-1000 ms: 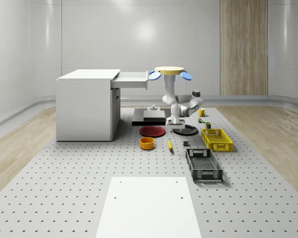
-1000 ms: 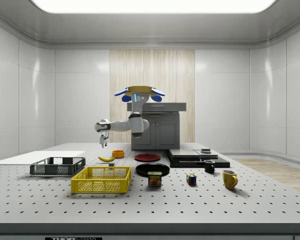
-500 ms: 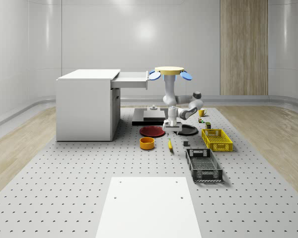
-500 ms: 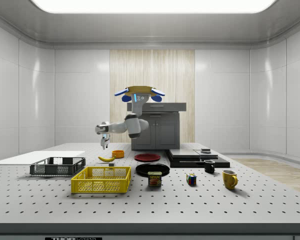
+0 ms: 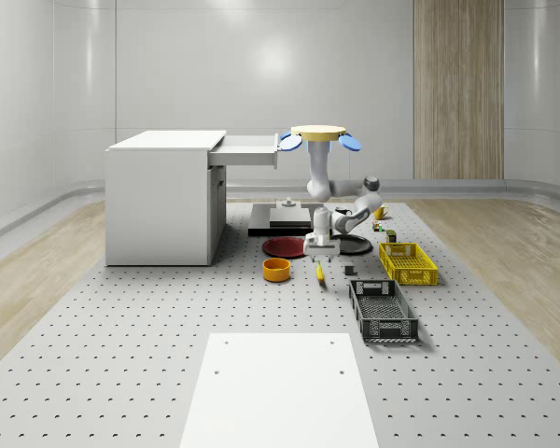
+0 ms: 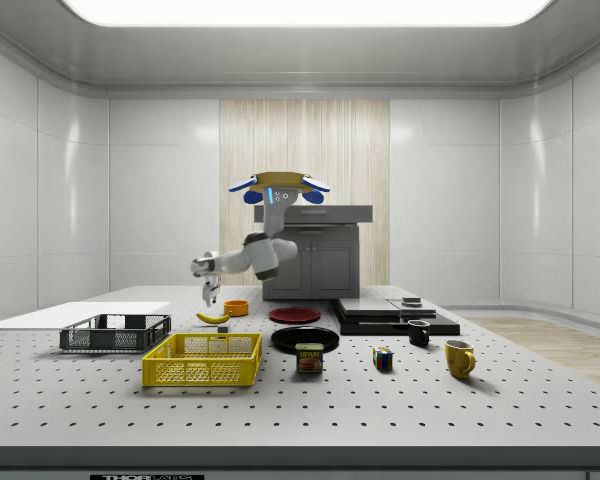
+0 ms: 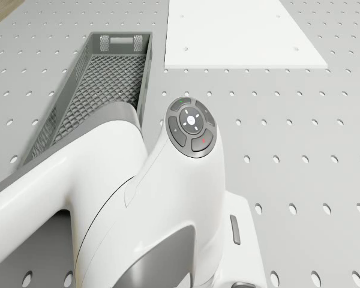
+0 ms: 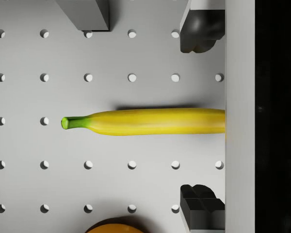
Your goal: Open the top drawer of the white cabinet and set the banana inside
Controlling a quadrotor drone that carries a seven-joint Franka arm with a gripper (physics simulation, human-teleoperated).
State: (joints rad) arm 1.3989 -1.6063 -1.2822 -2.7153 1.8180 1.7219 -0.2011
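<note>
Whole-scene view, reading left to right: you are looking at the white cabinet (image 5: 159, 198) standing on the worktop (image 5: 121, 336) with its top drawer (image 5: 248, 150) already pulled out, so the opening step looks done. Next comes the drone (image 5: 319, 136), hovering just beside the drawer's front and above the red plate (image 5: 285, 246). Its arm is reaching down toward the near side, and the end effector (image 5: 319, 254) is hanging just above the banana (image 5: 319, 273), which is lying on the worktop between the orange bowl (image 5: 277, 270) and the gray crate (image 5: 383, 309).

In the wrist view, the banana (image 8: 145, 122) is stretching from nine o'clock toward three o'clock, stem at nine. One dark finger (image 8: 200, 29) is sitting at one o'clock and the other at five o'clock, so the fingers are standing well apart with the fruit lined up between them and nothing yet gripped.

You are, by my judgement, roughly halfway: grasping, lifting, carrying to the drawer and releasing are all still remaining.
</note>
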